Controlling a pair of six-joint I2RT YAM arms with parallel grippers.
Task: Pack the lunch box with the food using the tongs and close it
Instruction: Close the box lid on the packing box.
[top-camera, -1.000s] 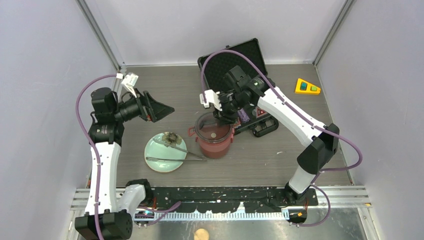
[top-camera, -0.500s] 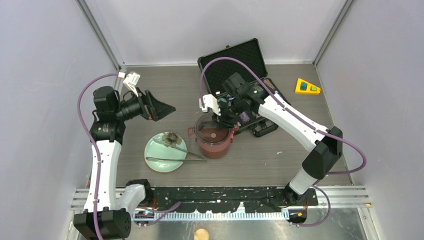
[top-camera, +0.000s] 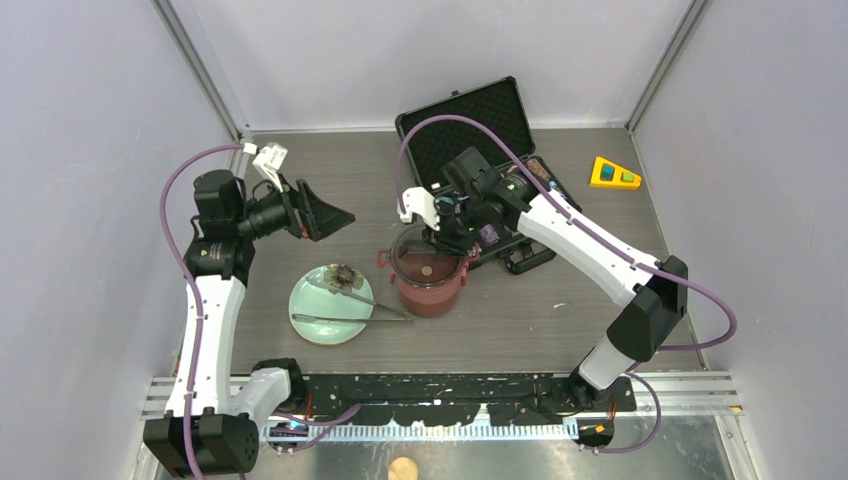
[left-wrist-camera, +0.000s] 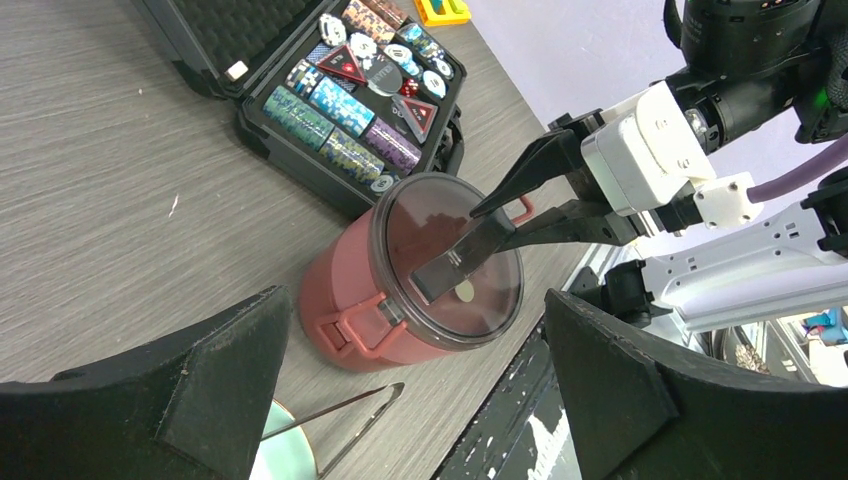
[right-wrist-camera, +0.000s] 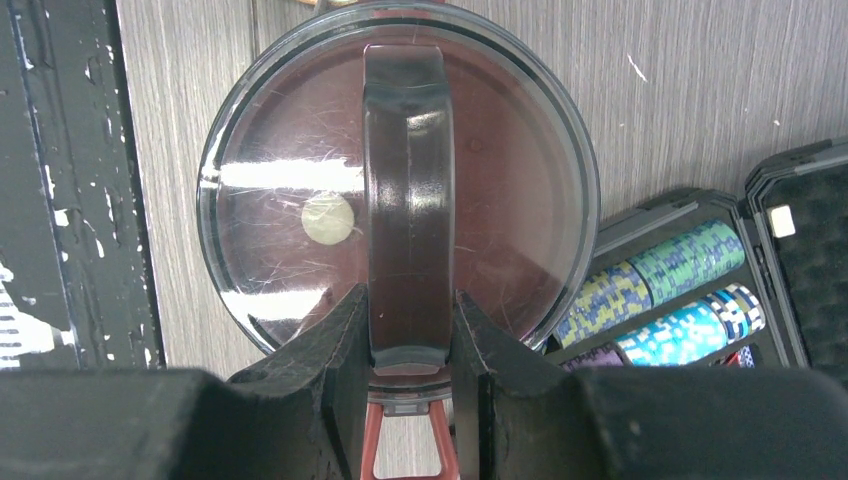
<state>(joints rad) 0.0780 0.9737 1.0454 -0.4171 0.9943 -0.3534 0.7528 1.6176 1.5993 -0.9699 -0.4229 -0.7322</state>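
The maroon lunch box (top-camera: 430, 290) stands mid-table with its dark translucent lid (right-wrist-camera: 280, 200) resting on top. My right gripper (right-wrist-camera: 405, 340) is shut on the lid's handle bar (right-wrist-camera: 405, 150), coming from the far side; it also shows as the right gripper (top-camera: 440, 238) from above. A red side clip (left-wrist-camera: 345, 325) hangs on the box wall. The silver tongs (top-camera: 350, 318) lie across the pale green plate (top-camera: 310, 300), their joined end near the box. One dark piece of food (top-camera: 343, 277) sits on the plate. My left gripper (top-camera: 325, 215) hovers open and empty to the upper left.
An open black case of poker chips (top-camera: 520, 235) sits directly behind the lunch box, its lid (top-camera: 470, 115) propped up. A yellow block (top-camera: 613, 173) lies at the far right. Grey walls close in both sides.
The right gripper with the lid has turned slightly over the lunch box. The left gripper has drifted a little to the right.
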